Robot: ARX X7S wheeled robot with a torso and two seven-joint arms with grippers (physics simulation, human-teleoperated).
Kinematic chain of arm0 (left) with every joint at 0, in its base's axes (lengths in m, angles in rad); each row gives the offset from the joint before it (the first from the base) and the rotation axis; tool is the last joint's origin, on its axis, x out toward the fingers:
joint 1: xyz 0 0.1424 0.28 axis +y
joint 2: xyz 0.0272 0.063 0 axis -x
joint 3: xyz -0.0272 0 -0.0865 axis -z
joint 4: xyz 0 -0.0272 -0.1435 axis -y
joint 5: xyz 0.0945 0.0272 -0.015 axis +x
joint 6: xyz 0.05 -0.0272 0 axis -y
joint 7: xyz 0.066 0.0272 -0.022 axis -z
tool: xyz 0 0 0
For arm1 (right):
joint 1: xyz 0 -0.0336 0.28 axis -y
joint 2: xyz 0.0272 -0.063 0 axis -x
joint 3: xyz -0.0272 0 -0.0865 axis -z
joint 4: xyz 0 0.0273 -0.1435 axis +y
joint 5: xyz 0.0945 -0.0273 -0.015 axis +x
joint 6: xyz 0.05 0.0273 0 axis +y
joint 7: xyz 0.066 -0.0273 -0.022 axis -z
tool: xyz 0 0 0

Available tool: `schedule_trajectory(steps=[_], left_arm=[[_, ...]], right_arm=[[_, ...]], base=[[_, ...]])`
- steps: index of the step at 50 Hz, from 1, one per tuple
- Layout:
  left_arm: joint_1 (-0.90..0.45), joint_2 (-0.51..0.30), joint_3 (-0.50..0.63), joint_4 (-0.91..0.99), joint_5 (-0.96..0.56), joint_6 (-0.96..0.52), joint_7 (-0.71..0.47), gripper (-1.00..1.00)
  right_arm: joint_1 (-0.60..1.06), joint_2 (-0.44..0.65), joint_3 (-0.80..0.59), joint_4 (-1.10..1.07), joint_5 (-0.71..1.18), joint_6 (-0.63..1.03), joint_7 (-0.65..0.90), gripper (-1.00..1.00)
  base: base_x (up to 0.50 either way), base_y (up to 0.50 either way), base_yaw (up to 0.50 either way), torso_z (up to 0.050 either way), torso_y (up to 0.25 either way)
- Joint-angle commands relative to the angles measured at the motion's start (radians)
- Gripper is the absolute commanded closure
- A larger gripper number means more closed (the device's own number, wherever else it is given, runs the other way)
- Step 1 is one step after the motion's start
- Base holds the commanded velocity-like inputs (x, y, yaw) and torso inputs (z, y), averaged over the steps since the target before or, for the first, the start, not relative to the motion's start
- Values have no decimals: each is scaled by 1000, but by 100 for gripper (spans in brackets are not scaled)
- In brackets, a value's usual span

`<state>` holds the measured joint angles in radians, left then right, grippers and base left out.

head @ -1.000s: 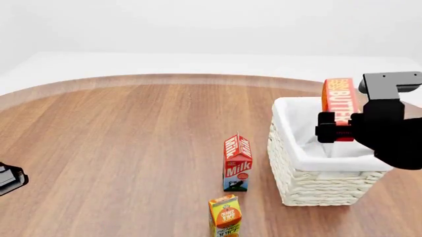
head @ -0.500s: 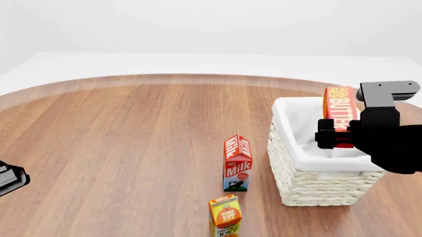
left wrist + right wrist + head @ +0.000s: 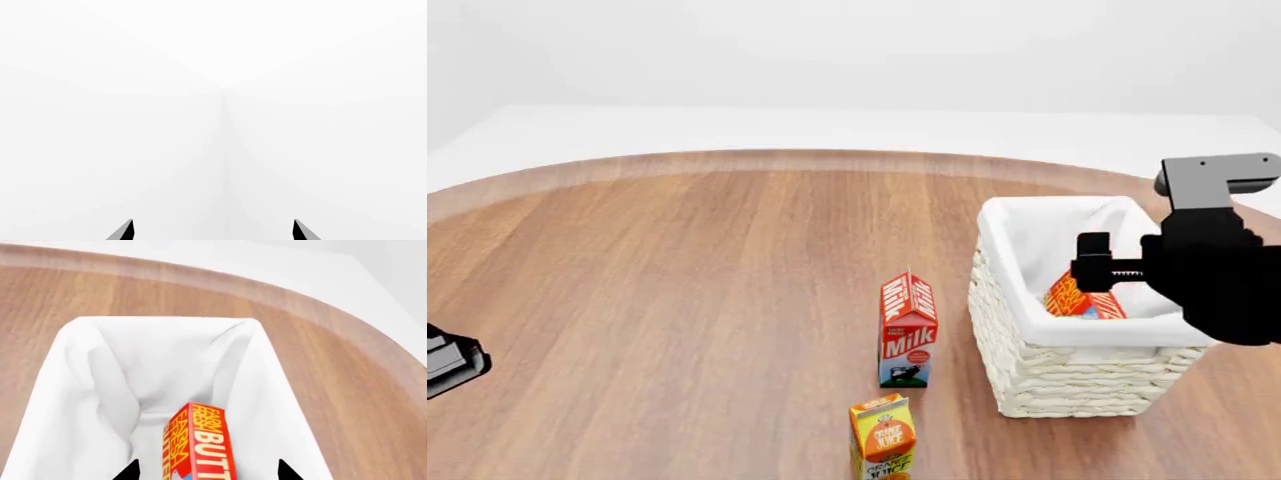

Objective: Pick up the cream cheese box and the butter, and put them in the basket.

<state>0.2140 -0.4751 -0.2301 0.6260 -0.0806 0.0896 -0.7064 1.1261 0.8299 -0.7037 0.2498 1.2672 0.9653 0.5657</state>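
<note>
Nearest the robot stands the orange juice carton (image 3: pixel 884 438), its label too small to read in full, then the red carton (image 3: pixel 908 329) w/ "Milk" on its face. Beyond them the right gripper (image 3: pixel 1090 262) hangs over the basket (image 3: pixel 1054 378), jaws spread wide & holding nothing. The butter (image 3: pixel 199 444) lies tilted inside on the cloth liner (image 3: pixel 167 360), apart from the fingertips; "FARM FRESH" and "BUTT…" read on it. So the butter step looks done. The cream cheese box isn't visible in any view, possibly under the butter, can't tell. Next move calls for lifting the right arm clear of the rim. Left gripper (image 3: pixel 213 231) is open & empty, facing blank white
</note>
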Motion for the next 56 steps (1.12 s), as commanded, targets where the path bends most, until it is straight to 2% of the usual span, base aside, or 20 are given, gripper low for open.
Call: schedule_trajectory(steps=[1, 7, 17, 26, 31, 37, 42, 46, 54, 55, 56], left_arm=[[2, 21, -22, -3, 19, 15, 22, -100], [3, 20, -25, 0, 18, 15, 22, -100], [10, 18, -34, 11, 14, 13, 20, -100], [12, 18, -36, 14, 12, 13, 20, -100], [14, 17, -38, 21, 13, 10, 19, -100], [14, 18, -37, 21, 14, 12, 19, -100], [13, 17, -36, 23, 17, 8, 18, -100], [12, 17, -31, 25, 20, 6, 19, -100], [10, 14, -28, 31, 27, -6, 19, -100], [10, 13, -29, 32, 28, -7, 19, -100], [11, 13, -30, 34, 29, -9, 18, -100]], right_arm=[[2, -18, 25, -12, -26, 3, -30, -100], [0, 8, 40, -60, 2, 20, -8, -100], [-49, 158, 146, -313, 198, 67, 134, -100], [-148, 301, 250, -549, 378, 12, 247, -100], [-174, 348, 286, -610, 421, -21, 264, -100], [-278, 452, 355, -735, 460, -123, 280, -100], [-460, 611, 442, -882, 487, -336, 271, -100], [-563, 734, 437, -947, 476, -534, 253, -100], [-577, 741, 438, -1003, 465, -629, 308, -100], [-727, 591, 588, -998, 498, -479, 330, -100], [-877, 470, 738, -994, 412, -329, 236, -100]], base=[[0, 0, 0, 0, 0], [0, 0, 0, 0, 0], [0, 0, 0, 0, 0], [0, 0, 0, 0, 0], [0, 0, 0, 0, 0], [0, 0, 0, 0, 0], [0, 0, 0, 0, 0], [0, 0, 0, 0, 0], [0, 0, 0, 0, 0], [0, 0, 0, 0, 0], [0, 0, 0, 0, 0]])
